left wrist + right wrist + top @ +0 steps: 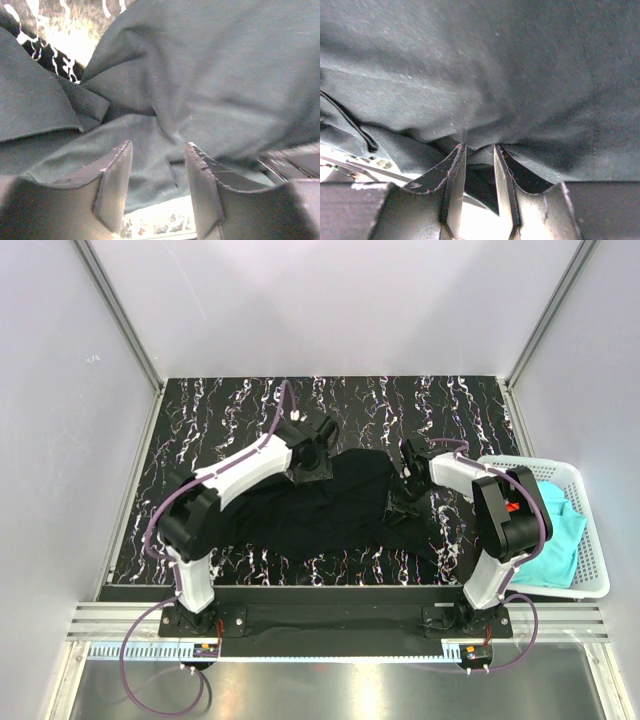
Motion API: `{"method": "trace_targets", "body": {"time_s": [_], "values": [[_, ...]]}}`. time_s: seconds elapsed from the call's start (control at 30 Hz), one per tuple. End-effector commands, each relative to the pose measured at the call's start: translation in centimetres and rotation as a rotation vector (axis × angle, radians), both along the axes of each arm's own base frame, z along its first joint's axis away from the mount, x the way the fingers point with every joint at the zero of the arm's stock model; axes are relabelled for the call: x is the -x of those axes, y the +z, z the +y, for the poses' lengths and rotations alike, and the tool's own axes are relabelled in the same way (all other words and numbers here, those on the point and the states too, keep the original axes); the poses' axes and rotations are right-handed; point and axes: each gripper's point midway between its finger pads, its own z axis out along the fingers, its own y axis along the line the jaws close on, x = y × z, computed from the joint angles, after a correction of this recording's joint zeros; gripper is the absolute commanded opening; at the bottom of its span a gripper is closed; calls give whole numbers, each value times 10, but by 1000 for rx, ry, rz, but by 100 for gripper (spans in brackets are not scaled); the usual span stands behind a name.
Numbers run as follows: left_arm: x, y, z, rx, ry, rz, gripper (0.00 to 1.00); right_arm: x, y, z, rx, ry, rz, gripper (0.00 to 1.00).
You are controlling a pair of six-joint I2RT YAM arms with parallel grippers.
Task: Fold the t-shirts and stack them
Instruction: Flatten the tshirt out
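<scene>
The bench [200,410] carries the black t-shirt [320,520], which lies rumpled under and between both jaws. Outboard of the right jaws, a white basket [596,560] holds turquoise t-shirts [555,540]. The right jaws, nearly closed, pinch a bunched fold of black cloth. The left jaws stand half apart, with cloth lying loose in their gap.

Lit brightly and evenly from above; grainy and soft up close on the black t-shirt [225,75], blown out on the surface [65,35].
</scene>
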Motion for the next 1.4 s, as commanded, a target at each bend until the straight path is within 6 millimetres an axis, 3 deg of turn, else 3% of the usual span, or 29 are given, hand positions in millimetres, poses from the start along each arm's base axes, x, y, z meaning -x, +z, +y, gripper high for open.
{"method": "trace_targets", "body": {"time_s": [0.0,0.13,0.3,0.4,0.43,0.63,0.67,0.77,0.9,0.93,1.07,1.13,1.17,1.2,1.23,1.27,1.3,1.33,1.37], "values": [[4,27,-11,96,-89,-44,56,-21,7,8,-29,-11,-48,36],[15,9,-19,136,-132,13,68,-31,20,14,-62,-12,-80,37],[19,-18,-22,119,-167,70,67,-37,29,19,-87,-27,-94,37],[14,-29,-25,103,-184,83,60,-34,29,20,-96,-36,-84,37],[14,-30,-26,103,-194,85,51,-34,28,20,-95,-39,-80,37],[14,-27,-21,88,-211,67,32,-38,16,21,-85,-55,-54,36],[16,-30,-18,77,-213,71,21,-41,16,22,-87,-56,-57,36],[18,-21,-10,71,-210,50,0,-46,12,25,-91,-60,-47,35],[28,15,0,103,-207,-18,0,-50,8,25,-82,-61,-41,35],[32,36,3,134,-206,-64,0,-50,6,25,-79,-63,-38,35],[72,65,37,166,-156,-111,0,-52,2,24,-67,-55,-40,34],[101,58,59,172,-105,-73,0,-52,2,23,-63,-52,-43,34],[114,75,68,217,-88,-117,0,-53,3,23,-61,-50,-46,34],[125,78,75,249,-47,-118,0,-54,3,22,-58,-49,-51,34],[144,61,88,239,-18,-78,0,-55,2,22,-56,-48,-52,34],[158,76,96,311,-7,-133,0,-55,2,22,-55,-41,-57,34],[169,77,99,355,26,-122,0,-55,1,22,-54,-41,-54,34],[185,60,106,358,40,-77,2,-56,2,22,-56,-38,-59,34],[198,60,109,394,44,-56,15,-55,2,21,-54,-32,-61,34]]}}
